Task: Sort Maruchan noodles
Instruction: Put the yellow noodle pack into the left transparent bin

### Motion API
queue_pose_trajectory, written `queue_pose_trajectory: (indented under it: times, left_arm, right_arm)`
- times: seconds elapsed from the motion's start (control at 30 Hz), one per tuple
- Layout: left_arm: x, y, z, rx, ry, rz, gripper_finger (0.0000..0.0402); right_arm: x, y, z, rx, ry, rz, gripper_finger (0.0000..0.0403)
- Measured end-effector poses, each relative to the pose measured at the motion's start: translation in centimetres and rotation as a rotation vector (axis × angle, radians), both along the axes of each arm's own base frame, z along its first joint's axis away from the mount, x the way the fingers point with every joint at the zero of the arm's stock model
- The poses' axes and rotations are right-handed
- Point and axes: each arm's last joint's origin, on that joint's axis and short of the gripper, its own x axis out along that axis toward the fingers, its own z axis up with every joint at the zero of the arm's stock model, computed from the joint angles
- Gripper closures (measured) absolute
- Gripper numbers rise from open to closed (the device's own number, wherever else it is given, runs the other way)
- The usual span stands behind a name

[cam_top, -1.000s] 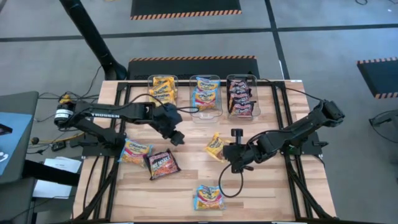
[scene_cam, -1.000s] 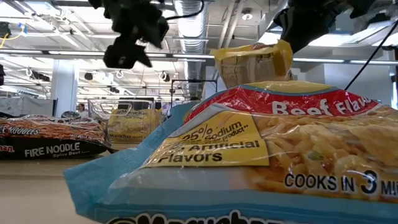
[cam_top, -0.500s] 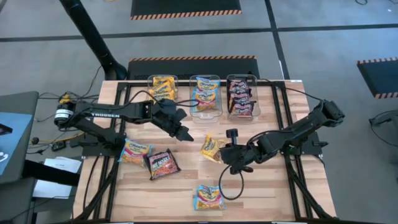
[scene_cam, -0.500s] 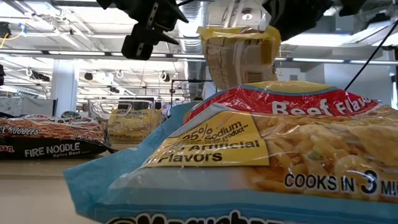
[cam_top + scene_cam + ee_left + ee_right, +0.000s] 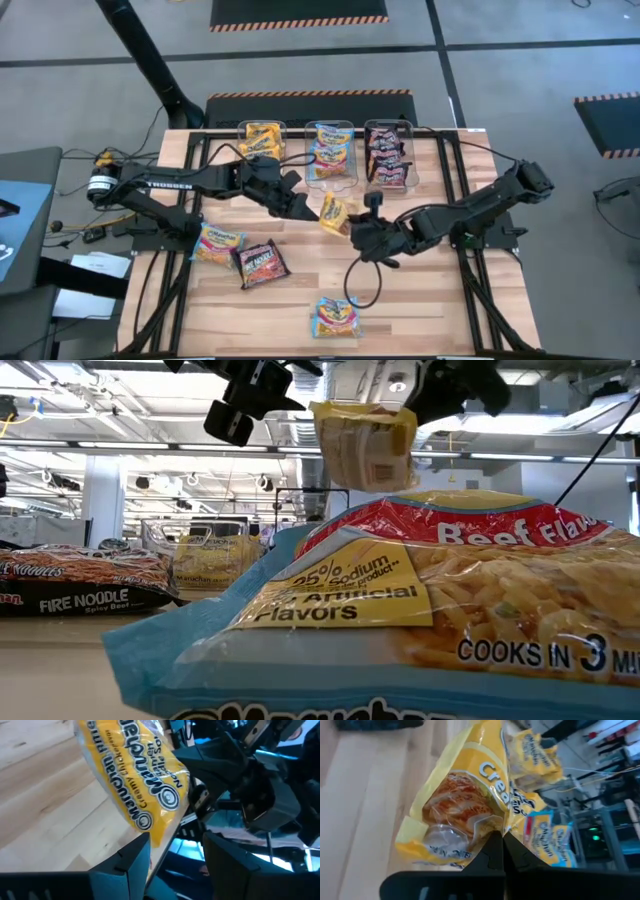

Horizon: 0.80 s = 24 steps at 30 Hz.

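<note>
My right end effector [image 5: 352, 226] has carried the yellow packet [image 5: 334, 213], pinched shut, off the tabletop [image 5: 440, 300] toward the left end effector [image 5: 304, 210], seemingly open: handover is imminent.

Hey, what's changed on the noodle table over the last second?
The right gripper, shut on the yellow packet, carried it toward the bins and the left arm. The left gripper, open, swung from nearer the left side to the middle, right beside the packet. The loose packets on the table and the three bins stayed put.
</note>
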Motion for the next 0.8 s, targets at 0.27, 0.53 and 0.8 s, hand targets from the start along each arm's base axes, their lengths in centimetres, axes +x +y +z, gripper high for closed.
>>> queue_pose_trajectory:
  times: [0.27, 0.53, 0.8]
  left_arm:
    - [0.0, 0.02, 0.01, -0.02, 0.006, 0.018, 0.0233]
    - [0.0, 0.1, -0.02, -0.016, 0.01, 0.046, 0.0233]
    - [-0.01, 0.09, -0.04, -0.016, 0.013, 0.044, 0.0233]
  right_arm:
    - [0.37, -0.38, 0.38, -0.053, -0.039, -0.028, 0.0403]
    - [0.39, -0.31, 0.41, -0.054, -0.042, -0.025, 0.0403]
    - [0.62, -0.22, 0.65, -0.039, -0.079, -0.026, 0.0403]
